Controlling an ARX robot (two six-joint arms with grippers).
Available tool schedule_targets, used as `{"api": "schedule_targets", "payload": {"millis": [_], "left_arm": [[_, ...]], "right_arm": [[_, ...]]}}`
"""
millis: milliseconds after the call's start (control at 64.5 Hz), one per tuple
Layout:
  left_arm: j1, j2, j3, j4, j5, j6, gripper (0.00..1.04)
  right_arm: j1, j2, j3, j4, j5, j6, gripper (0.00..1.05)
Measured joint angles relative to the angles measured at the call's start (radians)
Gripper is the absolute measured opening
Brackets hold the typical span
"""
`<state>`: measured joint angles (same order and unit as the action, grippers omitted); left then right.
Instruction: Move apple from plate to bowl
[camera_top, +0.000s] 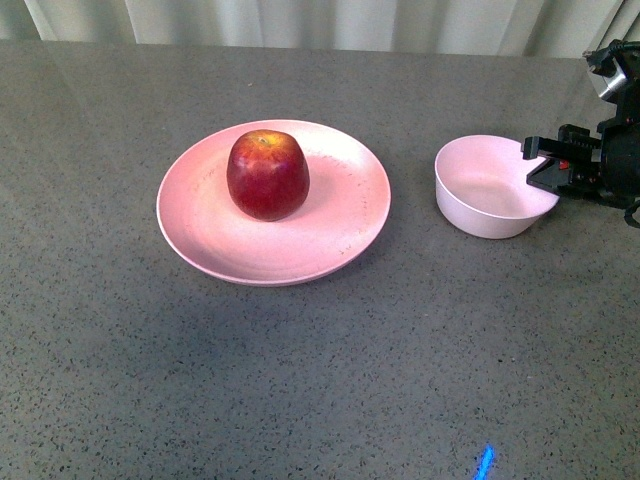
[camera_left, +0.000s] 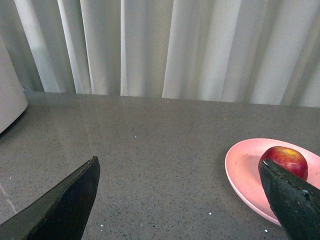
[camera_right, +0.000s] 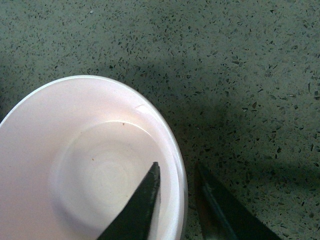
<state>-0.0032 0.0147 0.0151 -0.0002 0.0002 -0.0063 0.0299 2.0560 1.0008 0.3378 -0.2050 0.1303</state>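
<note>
The dark red apple (camera_top: 267, 174) sits upright on the wide pale pink plate (camera_top: 330, 245) left of centre on the grey table. The small deep pale bowl (camera_top: 478, 215) stands to its right, empty. My right gripper (camera_top: 534, 162) is partly open around the bowl's right rim. In the right wrist view one finger is inside the bowl (camera_right: 60, 150) and the other outside, gripper (camera_right: 178, 172) straddling the wall. My left gripper (camera_left: 180, 167) is open and empty, out of the front view. Through it I see the plate (camera_left: 240, 172) and the apple (camera_left: 285, 159) partly behind one finger.
The grey speckled table (camera_top: 300, 380) runs to a white curtain (camera_top: 330, 20) at the back. A white rounded object (camera_left: 9, 95) stands at the edge of the left wrist view. A blue light spot (camera_top: 485, 462) lies near the table's front edge.
</note>
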Motion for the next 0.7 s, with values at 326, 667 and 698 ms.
{"api": "schedule_targets", "payload": {"millis": [326,667,698], "left_arm": [[0.0,0.0,0.0,0.0,0.0,0.0,0.96],[0.0,0.0,0.0,0.0,0.0,0.0,0.96],[0.0,0.0,0.0,0.0,0.0,0.0,0.96]], "right_arm": [[-0.037,-0.063,-0.067,0.077,-0.074,0.022,0.77],[-0.126,-0.532,-0.376,0.259,-0.157,0.025,0.96],[-0.119,-0.543,-0.399,0.303,-0.119,0.016,0.94]]}}
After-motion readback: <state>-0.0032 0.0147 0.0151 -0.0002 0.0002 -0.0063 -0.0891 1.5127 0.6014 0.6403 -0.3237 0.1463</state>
